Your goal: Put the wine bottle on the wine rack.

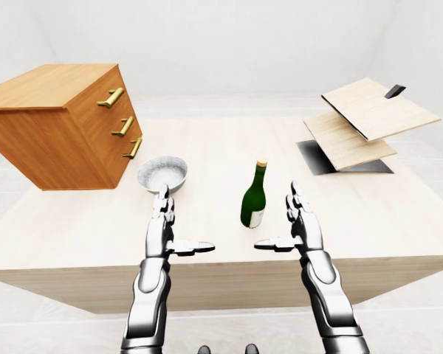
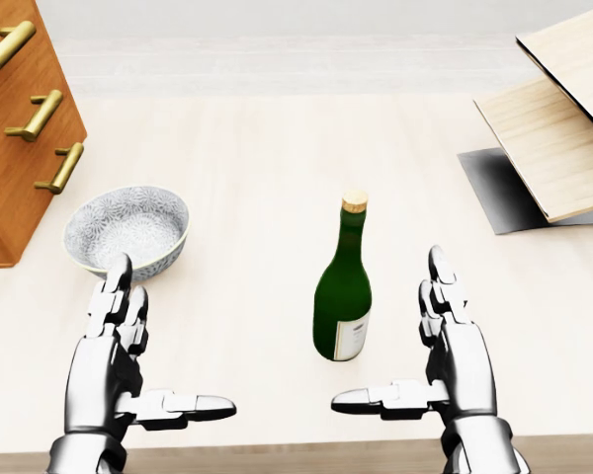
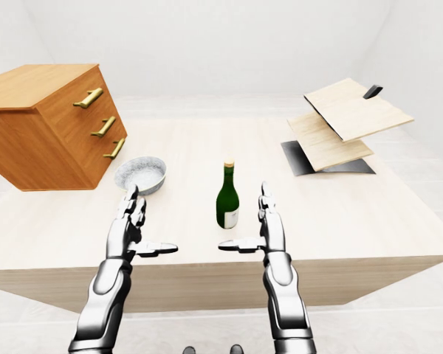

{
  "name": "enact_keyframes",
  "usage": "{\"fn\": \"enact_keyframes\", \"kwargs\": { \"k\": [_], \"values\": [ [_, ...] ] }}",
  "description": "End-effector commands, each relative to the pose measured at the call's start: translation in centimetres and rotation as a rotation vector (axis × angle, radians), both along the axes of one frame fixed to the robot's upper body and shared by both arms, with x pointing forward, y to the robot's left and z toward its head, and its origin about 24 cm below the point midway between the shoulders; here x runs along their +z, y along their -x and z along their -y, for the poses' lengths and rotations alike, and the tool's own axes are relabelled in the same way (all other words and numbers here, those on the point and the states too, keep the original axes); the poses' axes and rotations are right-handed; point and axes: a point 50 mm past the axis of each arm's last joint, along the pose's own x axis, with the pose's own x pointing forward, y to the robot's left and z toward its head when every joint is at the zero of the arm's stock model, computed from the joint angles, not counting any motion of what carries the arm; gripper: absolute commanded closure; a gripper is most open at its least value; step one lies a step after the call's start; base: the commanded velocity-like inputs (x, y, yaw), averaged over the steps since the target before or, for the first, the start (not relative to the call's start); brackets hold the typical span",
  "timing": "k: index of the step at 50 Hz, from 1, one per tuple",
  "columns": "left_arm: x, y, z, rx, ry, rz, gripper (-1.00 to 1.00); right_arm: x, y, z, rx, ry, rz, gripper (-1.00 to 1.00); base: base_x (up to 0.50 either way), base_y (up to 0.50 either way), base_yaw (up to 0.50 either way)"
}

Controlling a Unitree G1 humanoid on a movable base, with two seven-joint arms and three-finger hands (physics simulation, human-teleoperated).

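A green wine bottle (image 2: 343,291) with a cork top and pale label stands upright on the light wooden table (image 2: 277,148). The wine rack (image 1: 365,122), made of tilted light wood boards on a dark base, sits at the table's upper right. My right hand (image 2: 430,341) is open just right of the bottle, thumb pointing toward its base, not touching it. My left hand (image 2: 143,351) is open well to the bottle's left, below the bowl. Neither hand holds anything.
A patterned grey bowl (image 2: 127,230) rests on the table left of the bottle. A wooden drawer chest (image 1: 59,125) with brass handles stands at the upper left. The table's near edge runs just below my hands.
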Motion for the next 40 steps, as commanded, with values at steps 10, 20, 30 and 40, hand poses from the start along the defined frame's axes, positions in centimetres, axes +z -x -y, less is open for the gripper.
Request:
{"fn": "enact_keyframes", "kwargs": {
  "k": [10, 20, 30, 40],
  "values": [
    [1.4, 0.1, -0.9, -0.009, -0.039, 0.003, -1.0, 2.0, 0.2, 0.7, -0.005, 0.003, 0.049, -1.0, 0.0, 0.0, 0.0],
    [2.7, 0.4, -1.0, -0.003, -0.049, 0.054, -1.0, 3.9, 0.8, 1.0, -0.022, -0.007, 0.131, -1.0, 0.0, 0.0, 0.0],
    [4.8, 1.5, -1.2, -0.009, -0.035, 0.147, -1.0, 6.9, 1.7, 1.1, -0.017, 0.003, 0.259, -1.0, 0.0, 0.0, 0.0],
    [6.5, 2.3, -0.8, -0.016, -0.053, 0.221, -1.0, 8.6, 2.5, 0.9, -0.003, -0.012, 0.336, -1.0, 0.0, 0.0, 0.0]
  ]
}}
